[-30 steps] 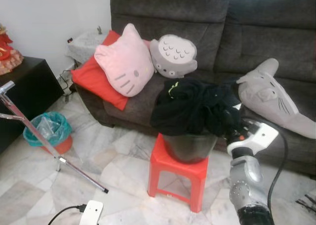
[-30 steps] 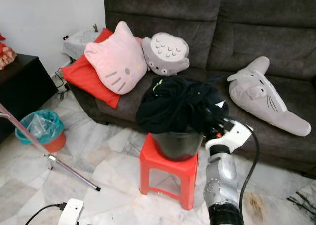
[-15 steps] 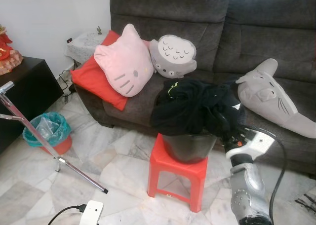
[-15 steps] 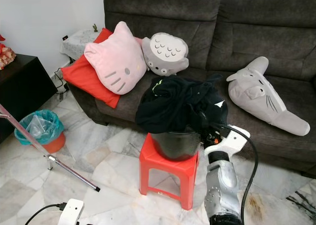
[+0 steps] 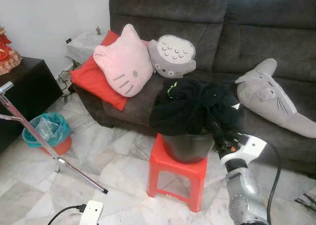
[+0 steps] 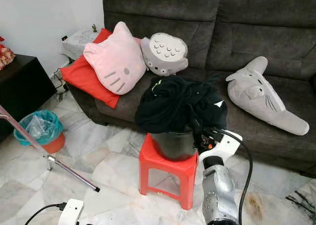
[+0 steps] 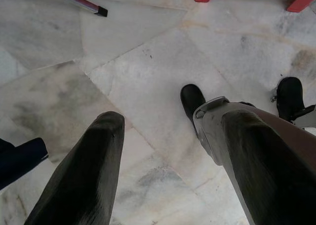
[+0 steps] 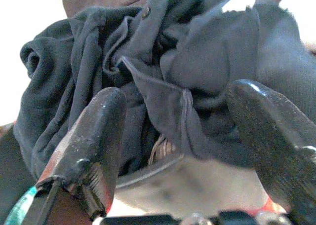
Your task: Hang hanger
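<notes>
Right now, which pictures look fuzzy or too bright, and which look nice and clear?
Left and right eye views: sharp, evenly lit, the black clothes so dark their folds barely show. Right wrist view: background glares white, and the right tool fingers close to the lens look soft. Left wrist view: marble floor sharp, left tool fingers blurred.

A heap of black clothes with a small green mark fills a black bucket on a bright red stool. The sofa is dark grey-brown, holding a pink cat-face cushion, a red cushion and grey plush toys. The floor is pale veined marble, with a teal-lined orange bin.
</notes>
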Controlling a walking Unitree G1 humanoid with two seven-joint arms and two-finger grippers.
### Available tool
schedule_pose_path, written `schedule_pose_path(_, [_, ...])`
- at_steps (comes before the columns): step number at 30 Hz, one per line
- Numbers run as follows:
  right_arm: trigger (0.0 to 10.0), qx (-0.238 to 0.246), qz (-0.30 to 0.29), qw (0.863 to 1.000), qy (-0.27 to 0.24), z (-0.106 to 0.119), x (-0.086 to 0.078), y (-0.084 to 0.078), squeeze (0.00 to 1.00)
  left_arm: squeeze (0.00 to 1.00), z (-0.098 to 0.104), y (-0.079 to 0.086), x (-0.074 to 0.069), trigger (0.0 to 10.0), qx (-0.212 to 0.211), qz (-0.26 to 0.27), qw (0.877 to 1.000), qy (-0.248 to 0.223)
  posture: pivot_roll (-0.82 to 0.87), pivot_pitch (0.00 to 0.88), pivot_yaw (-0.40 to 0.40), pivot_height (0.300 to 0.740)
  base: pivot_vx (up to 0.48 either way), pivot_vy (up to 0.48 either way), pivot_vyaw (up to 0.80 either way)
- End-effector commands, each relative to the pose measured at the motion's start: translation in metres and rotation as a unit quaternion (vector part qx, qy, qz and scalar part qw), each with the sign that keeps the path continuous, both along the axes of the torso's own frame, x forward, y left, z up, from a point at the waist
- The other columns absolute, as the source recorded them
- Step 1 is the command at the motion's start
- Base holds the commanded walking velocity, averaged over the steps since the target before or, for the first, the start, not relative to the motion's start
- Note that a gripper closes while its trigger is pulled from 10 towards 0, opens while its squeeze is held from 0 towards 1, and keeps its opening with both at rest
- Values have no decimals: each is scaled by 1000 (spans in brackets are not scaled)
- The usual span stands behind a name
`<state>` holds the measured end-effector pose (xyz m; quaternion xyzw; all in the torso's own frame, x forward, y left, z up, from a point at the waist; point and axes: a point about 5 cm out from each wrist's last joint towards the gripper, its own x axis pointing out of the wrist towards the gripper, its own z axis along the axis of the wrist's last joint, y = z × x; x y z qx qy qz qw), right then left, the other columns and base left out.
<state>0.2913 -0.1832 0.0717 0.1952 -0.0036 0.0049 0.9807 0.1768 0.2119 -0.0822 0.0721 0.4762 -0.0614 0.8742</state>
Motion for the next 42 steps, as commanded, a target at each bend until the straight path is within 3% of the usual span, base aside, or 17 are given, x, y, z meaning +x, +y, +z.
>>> schedule_pose_path(1, [10000, -15, -5, 1000, 4, 5, 5, -3, 0, 0, 0, 4, -1, 10000, 7, 2, 1000, 1, -73, 0, 69, 740, 0, 0, 0])
schedule_pose_path(6, [10000, -68, -18, 997, 24, 13, 11, -19, 0, 0, 0, 4, -1, 10000, 7, 1, 1000, 1, -76, 0, 69, 740, 0, 0, 0])
schedule_pose_path(12, [10000, -122, -11, 991, 58, 11, 6, -29, 0, 0, 0, 4, -1, 10000, 7, 0, 1000, 1, -80, 0, 68, 740, 0, 0, 0])
schedule_pose_path(15, [10000, -142, -3, 987, 73, 7, 4, -29, 0, 0, 0, 4, 0, 10000, 8, -1, 1000, 1, -80, 0, 69, 740, 0, 0, 0])
schedule_pose_path(21, [10000, -187, 76, 976, 87, 1, -4, -16, 0, 0, 1, 4, 0, 10000, 9, -1, 1000, 0, -80, 0, 72, 740, 0, 0, 0])
schedule_pose_path(27, [10000, -188, 81, 975, 87, 4, -2, -14, 0, 0, 1, 4, 0, 10000, 10, -2, 1000, 0, -79, 0, 73, 740, 0, 0, 0])
schedule_pose_path(37, [10000, -190, 56, 975, 101, 6, 3, -24, 0, 0, 1, 4, 0, 10000, 10, -2, 1000, 0, -78, 0, 72, 740, 0, 0, 0])
schedule_pose_path(42, [10000, -194, 76, 972, 111, 4, 8, -25, 0, 0, 1, 4, 0, 10000, 10, -2, 1000, 0, -76, 0, 72, 740, 0, 0, 0])
